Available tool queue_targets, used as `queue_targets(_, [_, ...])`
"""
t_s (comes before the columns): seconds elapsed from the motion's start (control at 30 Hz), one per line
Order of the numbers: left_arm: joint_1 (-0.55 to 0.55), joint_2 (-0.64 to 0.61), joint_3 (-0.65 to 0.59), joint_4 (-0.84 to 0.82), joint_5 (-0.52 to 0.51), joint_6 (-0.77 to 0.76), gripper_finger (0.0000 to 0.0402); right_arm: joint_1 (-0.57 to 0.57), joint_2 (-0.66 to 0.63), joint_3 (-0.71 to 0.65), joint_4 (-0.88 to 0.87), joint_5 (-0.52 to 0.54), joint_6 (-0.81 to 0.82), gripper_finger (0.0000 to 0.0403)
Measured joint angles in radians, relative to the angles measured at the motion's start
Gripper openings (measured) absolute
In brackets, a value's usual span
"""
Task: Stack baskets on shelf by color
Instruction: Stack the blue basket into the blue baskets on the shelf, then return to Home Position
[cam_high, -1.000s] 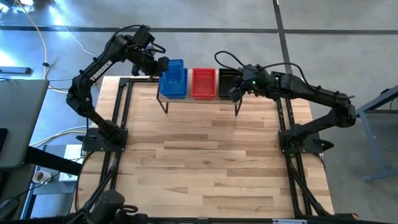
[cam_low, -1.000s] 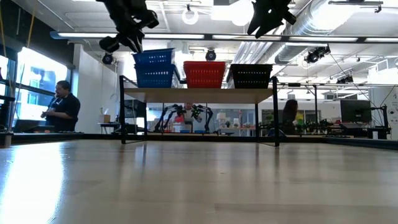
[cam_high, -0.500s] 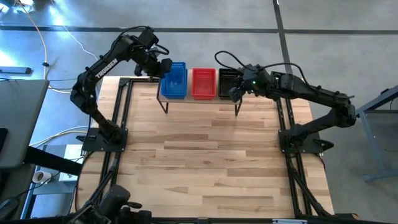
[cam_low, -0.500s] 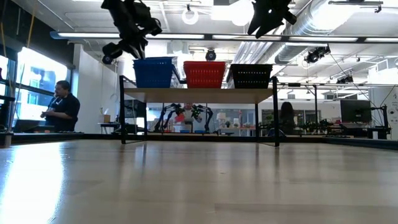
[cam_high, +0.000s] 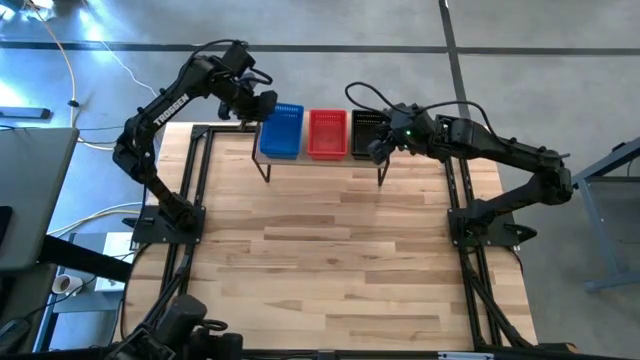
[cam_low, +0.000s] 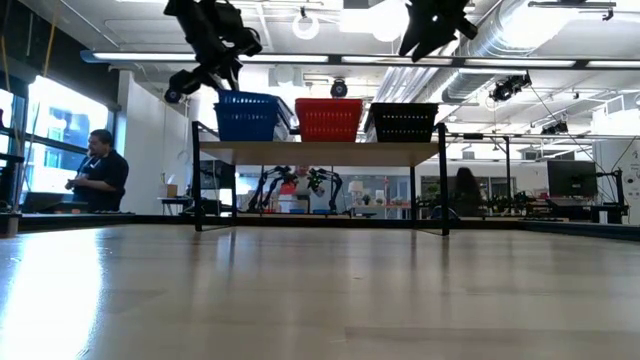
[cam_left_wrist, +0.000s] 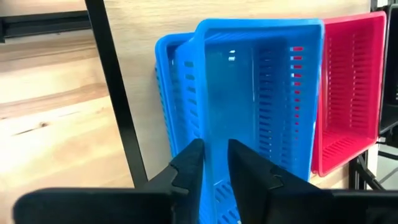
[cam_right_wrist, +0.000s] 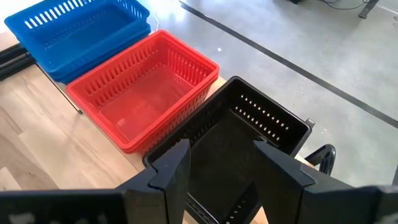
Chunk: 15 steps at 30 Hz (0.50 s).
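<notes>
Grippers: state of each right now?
Left gripper: opening on the rim of the top blue plastic mesh basket, on the light-wood shelf.
Right gripper: open, above the black plastic mesh basket.

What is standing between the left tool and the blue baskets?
Nothing visible. The left tool is opening on the rim of the top blue basket, which is nested in the blue stack on the shelf.

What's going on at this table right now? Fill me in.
Two robot arms are sorting baskets by color on the shelf. The left pincer is releasing the wall of the top blue basket, nested in the blue stack. The right pincer hovers open over the black basket at the shelf's other end. The red basket sits between them.
</notes>
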Motion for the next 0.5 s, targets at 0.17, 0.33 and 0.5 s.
queue_targets(0.17, [0.007,-0.001,0.000,-0.001,0.000,0.000,0.0084,0.000,0.000,0.000,-0.021,0.000,0.000,0.0154])
queue_targets(0.33, [0.012,-0.002,0.000,-0.001,0.000,0.000,0.0091,0.000,0.000,0.000,-0.046,0.000,0.001,0.0154])
queue_targets(0.5, [0.017,-0.016,0.000,-0.002,0.005,0.007,0.0091,0.000,0.000,0.000,-0.058,0.000,0.022,0.0154])
